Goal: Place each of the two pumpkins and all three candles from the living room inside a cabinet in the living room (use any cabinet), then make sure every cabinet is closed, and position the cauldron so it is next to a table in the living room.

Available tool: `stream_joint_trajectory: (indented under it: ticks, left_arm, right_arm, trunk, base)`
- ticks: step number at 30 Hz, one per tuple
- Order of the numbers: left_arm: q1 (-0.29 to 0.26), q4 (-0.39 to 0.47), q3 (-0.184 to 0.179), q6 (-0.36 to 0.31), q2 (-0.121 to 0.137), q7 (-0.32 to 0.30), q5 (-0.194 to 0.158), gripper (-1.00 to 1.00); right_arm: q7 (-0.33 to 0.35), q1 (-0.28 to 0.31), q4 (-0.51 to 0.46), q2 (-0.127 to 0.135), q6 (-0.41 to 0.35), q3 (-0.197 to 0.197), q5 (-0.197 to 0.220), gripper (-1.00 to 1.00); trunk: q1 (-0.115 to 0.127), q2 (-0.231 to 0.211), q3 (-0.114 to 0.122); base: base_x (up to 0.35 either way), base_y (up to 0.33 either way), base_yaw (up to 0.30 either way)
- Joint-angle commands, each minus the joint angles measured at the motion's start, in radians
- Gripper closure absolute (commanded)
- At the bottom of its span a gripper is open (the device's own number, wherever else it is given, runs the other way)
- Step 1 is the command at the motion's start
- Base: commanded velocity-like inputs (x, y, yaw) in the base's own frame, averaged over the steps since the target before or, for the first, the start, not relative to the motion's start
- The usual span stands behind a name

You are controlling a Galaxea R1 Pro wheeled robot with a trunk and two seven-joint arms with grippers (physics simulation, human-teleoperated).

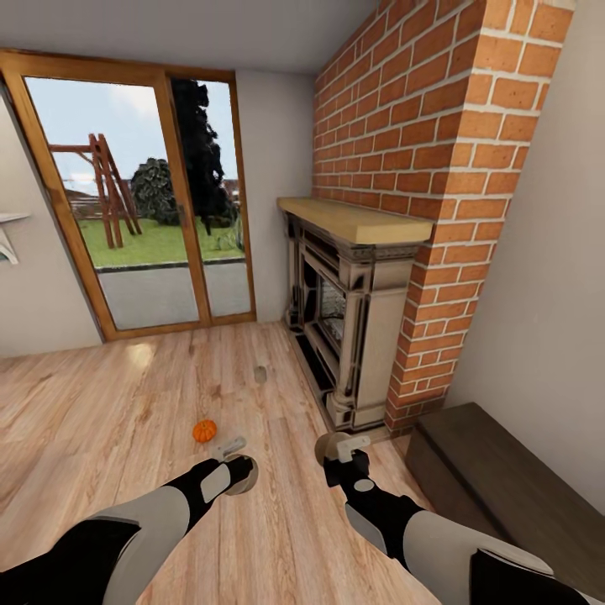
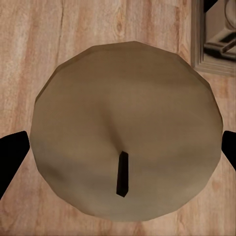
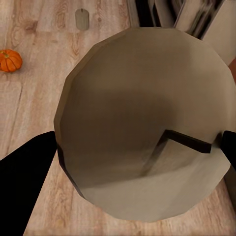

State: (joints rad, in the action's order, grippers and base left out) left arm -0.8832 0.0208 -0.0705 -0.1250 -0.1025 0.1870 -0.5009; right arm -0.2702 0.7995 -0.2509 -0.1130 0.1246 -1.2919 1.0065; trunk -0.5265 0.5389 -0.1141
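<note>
Two candles are in my grippers, one per arm. In the head view my left gripper (image 1: 236,458) sits low over the plank floor (image 1: 109,403) with a tan candle (image 1: 241,473) at its tip. In the left wrist view that candle (image 2: 125,130) presents its round top face with the dark wick, and a black fingertip (image 2: 11,157) touches its rim on each side, so I read the left claw as clamped on it.

My right gripper (image 1: 349,449) carries the second candle (image 1: 328,448), held near the base of the stone fireplace surround (image 1: 353,328). In the right wrist view this candle (image 3: 142,123) is tilted, with a black finger (image 3: 24,177) against one side and the other finger at the opposite rim: claw closed around it.

One pumpkin (image 1: 204,431) lies on the floor just ahead of my left gripper, apart from it; the right wrist view shows it too (image 3: 10,60). A third candle (image 1: 261,373) stands upright on the floor farther ahead, between the pumpkin and the fireplace, also seen from the right wrist (image 3: 81,19).

At my right, the dark-brown cabinet (image 1: 504,479) runs along the wall beside the brick chimney (image 1: 420,109). Glass doors (image 1: 134,202) stand ahead at left.
</note>
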Motion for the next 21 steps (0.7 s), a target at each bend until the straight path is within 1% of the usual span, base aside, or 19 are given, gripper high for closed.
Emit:
stream_joint_trajectory:
  ticks: [1,14,17,21]
  left_arm:
    - [0.0,0.002,-0.008,-0.006,0.0,0.006,-0.007,1.0]
    - [0.003,0.002,-0.008,-0.005,-0.004,0.006,-0.007,1.0]
    - [0.006,0.002,-0.008,0.018,-0.01,0.006,-0.007,1.0]
    - [0.006,0.002,-0.008,0.02,-0.01,0.004,-0.007,1.0]
  right_arm:
    - [-0.004,0.001,-0.001,0.0,0.004,-0.009,0.011,1.0]
    - [-0.004,0.0,-0.001,-0.001,0.004,-0.009,0.011,1.0]
    - [-0.004,0.0,-0.001,-0.002,0.004,-0.009,0.011,1.0]
    - [-0.004,0.0,-0.001,-0.001,0.004,-0.009,0.011,1.0]
  trunk:
    - [0.003,-0.006,0.001]
    - [0.053,-0.097,0.042]
    - [0.065,-0.118,0.051]
    - [0.065,-0.118,0.051]
  base:
    - [0.0,0.0,0.0]
    - [0.0,0.0,0.0]
    - [0.0,0.0,0.0]
    - [0.0,0.0,0.0]
